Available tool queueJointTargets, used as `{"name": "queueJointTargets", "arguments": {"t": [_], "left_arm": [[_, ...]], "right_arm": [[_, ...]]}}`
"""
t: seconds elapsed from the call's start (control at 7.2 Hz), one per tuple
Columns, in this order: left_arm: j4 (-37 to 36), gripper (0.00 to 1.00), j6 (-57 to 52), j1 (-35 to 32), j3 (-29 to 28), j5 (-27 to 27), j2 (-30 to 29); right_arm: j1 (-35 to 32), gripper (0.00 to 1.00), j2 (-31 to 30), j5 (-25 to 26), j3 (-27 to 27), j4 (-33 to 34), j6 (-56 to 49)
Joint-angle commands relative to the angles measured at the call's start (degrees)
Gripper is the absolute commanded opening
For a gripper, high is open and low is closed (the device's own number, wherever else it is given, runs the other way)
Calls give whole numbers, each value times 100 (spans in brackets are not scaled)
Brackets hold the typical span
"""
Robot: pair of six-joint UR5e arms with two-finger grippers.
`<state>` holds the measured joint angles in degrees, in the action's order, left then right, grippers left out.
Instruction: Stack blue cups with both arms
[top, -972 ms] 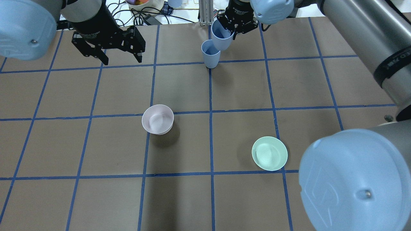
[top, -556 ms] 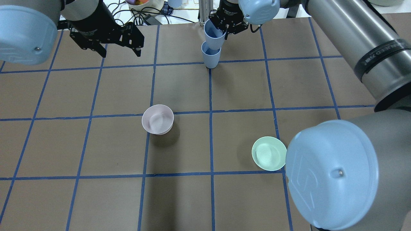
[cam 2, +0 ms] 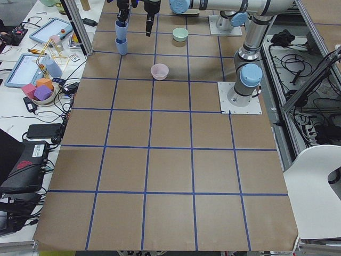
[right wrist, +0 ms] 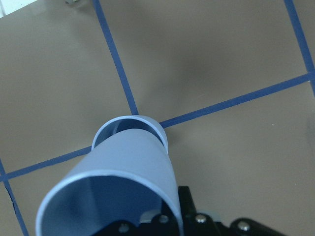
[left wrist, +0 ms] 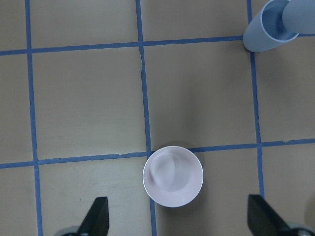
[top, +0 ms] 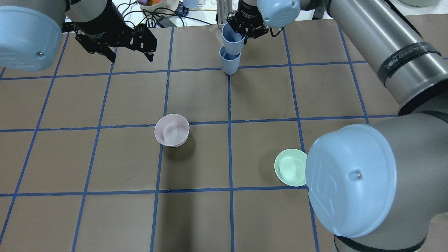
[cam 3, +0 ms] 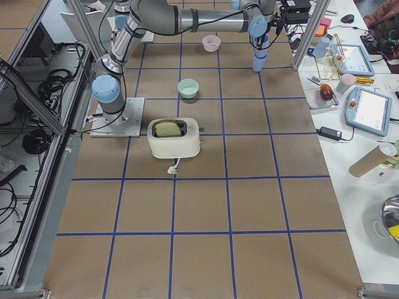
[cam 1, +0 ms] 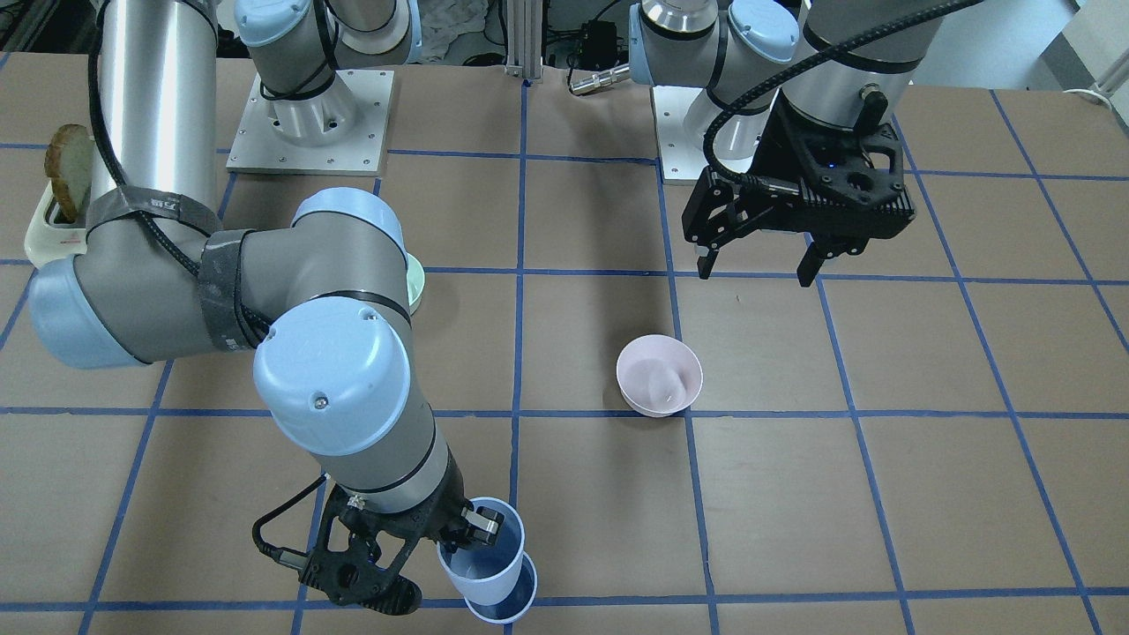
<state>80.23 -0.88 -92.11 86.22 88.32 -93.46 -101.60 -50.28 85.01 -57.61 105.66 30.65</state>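
One blue cup (top: 230,62) stands upright on a blue tape line at the table's far middle; it also shows in the front view (cam 1: 510,605) and the left wrist view (left wrist: 265,35). My right gripper (top: 247,27) is shut on the rim of the second blue cup (top: 232,36). It holds that cup tilted, with its base at the mouth of the standing cup (right wrist: 112,130). The held cup also shows in the right wrist view (right wrist: 129,174) and the front view (cam 1: 483,554). My left gripper (top: 132,57) is open and empty, hovering well to the left of the cups.
A pale pink bowl (top: 172,130) sits mid-table, below my left gripper in the left wrist view (left wrist: 173,175). A mint-green bowl (top: 290,167) sits nearer on the right, partly under my right arm's elbow. A toaster (cam 3: 174,138) holding bread stands near the right arm's base.
My right gripper has moved the held cup slightly leftward and down to the mouth of the standing cup. My left gripper has drawn back slightly and stays open.
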Motion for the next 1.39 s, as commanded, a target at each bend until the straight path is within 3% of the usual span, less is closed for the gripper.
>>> {"name": "queueJointTargets", "arguments": {"t": [0.0, 1.11, 1.25], "left_arm": [[1, 100, 0, 0, 0, -7, 11], [1, 100, 9, 0, 35, -8, 38], [10, 100, 9, 0, 35, -8, 38]], "right_arm": [[0, 0, 9, -11, 4, -37, -6], [0, 2, 115, -117, 40, 34, -6], [0, 35, 167, -108, 40, 42, -6]]}}
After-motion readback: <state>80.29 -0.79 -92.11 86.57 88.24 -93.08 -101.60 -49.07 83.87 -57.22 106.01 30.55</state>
